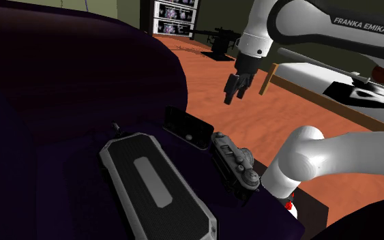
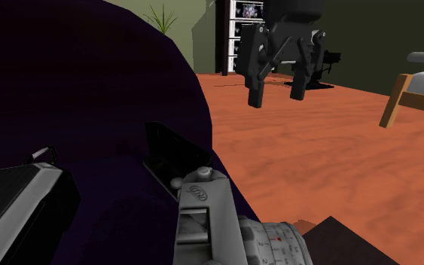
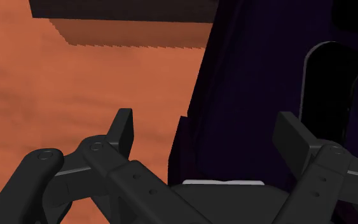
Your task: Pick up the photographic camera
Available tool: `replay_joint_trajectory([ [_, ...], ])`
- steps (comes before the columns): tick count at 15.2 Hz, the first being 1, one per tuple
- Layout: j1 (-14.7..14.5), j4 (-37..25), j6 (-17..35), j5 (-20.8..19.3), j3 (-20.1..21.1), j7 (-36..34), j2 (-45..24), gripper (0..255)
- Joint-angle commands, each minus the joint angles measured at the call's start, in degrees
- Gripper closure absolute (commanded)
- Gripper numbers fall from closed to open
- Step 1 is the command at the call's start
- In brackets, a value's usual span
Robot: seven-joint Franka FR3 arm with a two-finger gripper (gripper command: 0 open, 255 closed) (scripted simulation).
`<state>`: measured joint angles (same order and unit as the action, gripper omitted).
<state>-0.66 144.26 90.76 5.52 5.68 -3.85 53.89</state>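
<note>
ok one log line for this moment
camera: on purple couch beside phone, untouched | gripper: open, empty, in air apart from camera | grasp: not yet

The camera (image 2: 216, 220) runs off the second exterior view's bottom edge.

camera (image 1: 234, 163): dull grey metal
speaker (image 1: 157, 187): rough black mesh, grey rim
phone (image 1: 189, 128): smooth black
floor (image 1: 204, 75): smooth reddish wood
</note>
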Motion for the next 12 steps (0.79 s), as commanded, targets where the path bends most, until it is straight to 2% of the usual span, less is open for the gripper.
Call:
replay_joint_trajectory([
  [1, -0.9, 1.4, -0.4, 2.7, 2.9, -3.9, 2.1, 0],
  [6, -3.1, 2.7, -0.5, 9.6, 10.4, -13.2, 4.9, 0],
  [12, -5.0, 1.5, 0.9, 17.8, 20.0, -24.4, 4.9, 0],
])
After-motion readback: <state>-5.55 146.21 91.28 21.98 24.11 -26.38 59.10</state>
